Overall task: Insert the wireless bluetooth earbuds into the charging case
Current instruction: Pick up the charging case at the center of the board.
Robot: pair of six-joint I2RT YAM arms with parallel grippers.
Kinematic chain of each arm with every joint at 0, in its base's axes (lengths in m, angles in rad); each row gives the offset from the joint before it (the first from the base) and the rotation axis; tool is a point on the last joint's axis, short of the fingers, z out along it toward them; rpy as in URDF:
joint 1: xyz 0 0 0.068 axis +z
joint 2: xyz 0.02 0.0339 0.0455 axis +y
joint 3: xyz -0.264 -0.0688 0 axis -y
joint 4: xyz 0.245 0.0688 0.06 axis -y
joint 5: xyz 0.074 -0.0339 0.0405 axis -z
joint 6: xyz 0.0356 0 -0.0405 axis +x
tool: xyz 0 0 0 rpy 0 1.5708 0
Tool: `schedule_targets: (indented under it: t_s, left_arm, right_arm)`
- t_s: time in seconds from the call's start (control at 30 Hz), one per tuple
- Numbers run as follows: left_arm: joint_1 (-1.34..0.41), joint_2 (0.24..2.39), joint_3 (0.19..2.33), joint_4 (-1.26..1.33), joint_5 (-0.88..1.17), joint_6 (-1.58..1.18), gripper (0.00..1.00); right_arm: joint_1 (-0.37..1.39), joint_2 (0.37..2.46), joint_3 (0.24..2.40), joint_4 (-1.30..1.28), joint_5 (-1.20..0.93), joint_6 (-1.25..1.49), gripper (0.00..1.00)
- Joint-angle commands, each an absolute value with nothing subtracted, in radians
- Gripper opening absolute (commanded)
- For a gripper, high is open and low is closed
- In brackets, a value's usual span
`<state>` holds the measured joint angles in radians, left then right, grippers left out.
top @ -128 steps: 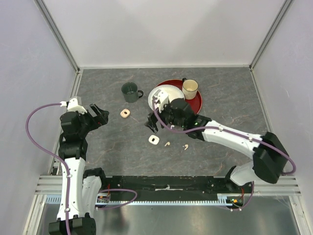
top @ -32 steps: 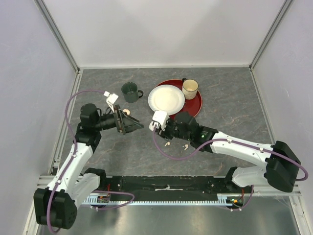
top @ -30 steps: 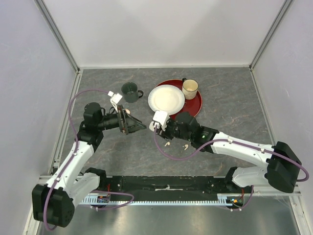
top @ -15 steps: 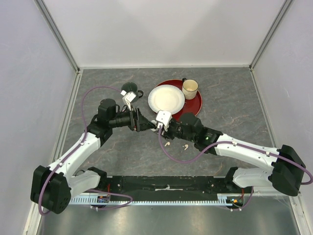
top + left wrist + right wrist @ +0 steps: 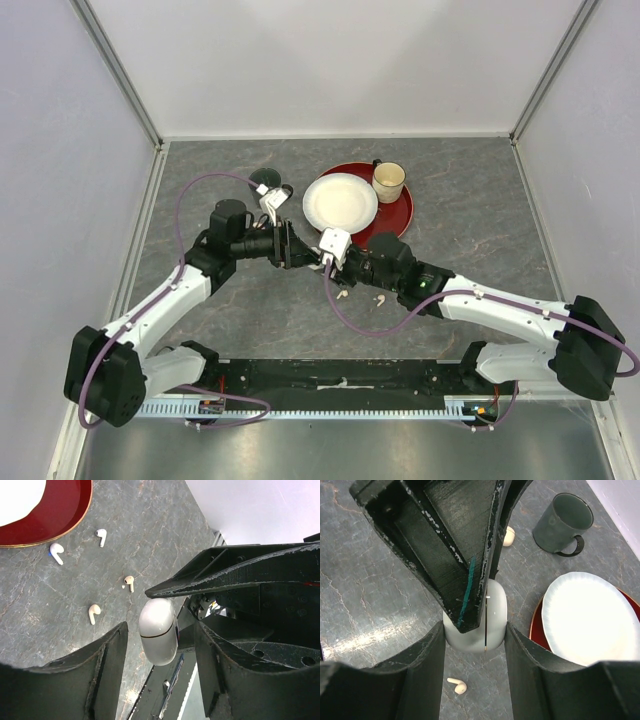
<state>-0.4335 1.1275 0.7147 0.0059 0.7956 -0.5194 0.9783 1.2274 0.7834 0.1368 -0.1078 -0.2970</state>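
The white charging case [image 5: 492,614] is closed and hangs above the table, pinched between the fingers of my right gripper [image 5: 474,630]. My left gripper [image 5: 161,626] faces it from the left, open. Its fingers [image 5: 102,667] flank the charging case [image 5: 159,630] with a gap on each side. From above, the left gripper [image 5: 298,256] and right gripper [image 5: 327,259] meet tip to tip. Two white earbuds [image 5: 101,534] [image 5: 56,552] and two peach earbuds [image 5: 129,581] [image 5: 93,612] lie loose on the table. One earbud [image 5: 457,685] lies below the right fingers.
A red tray [image 5: 398,215] behind the grippers holds a white plate [image 5: 340,200] and a beige mug [image 5: 389,181]. A dark green mug [image 5: 563,522] stands at the back left, half hidden from above by the left arm. A peach case [image 5: 508,535] lies near it.
My left arm has swung right to the right gripper and its jaws have narrowed around the case. The right gripper is back about where it was, now holding the case.
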Motion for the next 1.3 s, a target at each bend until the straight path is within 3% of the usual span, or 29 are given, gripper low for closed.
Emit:
schedule_targets:
  t_s: [0.0, 0.5, 0.87, 1.03, 1.17, 1.23, 1.27]
  left_arm:
    - [-0.437, 1.140, 0.761, 0.006, 0.830, -0.471, 0.59]
    - [-0.443, 1.173, 0.784, -0.069, 0.870, -0.449, 0.61]
    - [-0.456, 1.190, 0.781, -0.045, 0.876, -0.457, 0.53]
    - [-0.462, 1.190, 0.778, -0.034, 0.876, -0.463, 0.42]
    - [-0.463, 1.190, 0.775, -0.028, 0.882, -0.463, 0.28]
    - [-0.466, 1.189, 0.770, -0.012, 0.890, -0.462, 0.12]
    - [-0.468, 1.186, 0.769, -0.006, 0.891, -0.462, 0.04]
  right_arm:
    - [0.982, 1.195, 0.764, 0.212, -0.109, -0.318, 0.00]
    - [0.992, 1.184, 0.741, 0.253, -0.077, -0.344, 0.00]
    - [1.003, 1.193, 0.738, 0.271, -0.078, -0.348, 0.00]
    - [1.006, 1.196, 0.739, 0.275, -0.078, -0.350, 0.00]
    - [1.008, 1.195, 0.738, 0.276, -0.080, -0.351, 0.00]
    - [1.008, 1.196, 0.739, 0.278, -0.078, -0.339, 0.03]
    - [1.008, 1.198, 0.741, 0.275, -0.072, -0.331, 0.13]
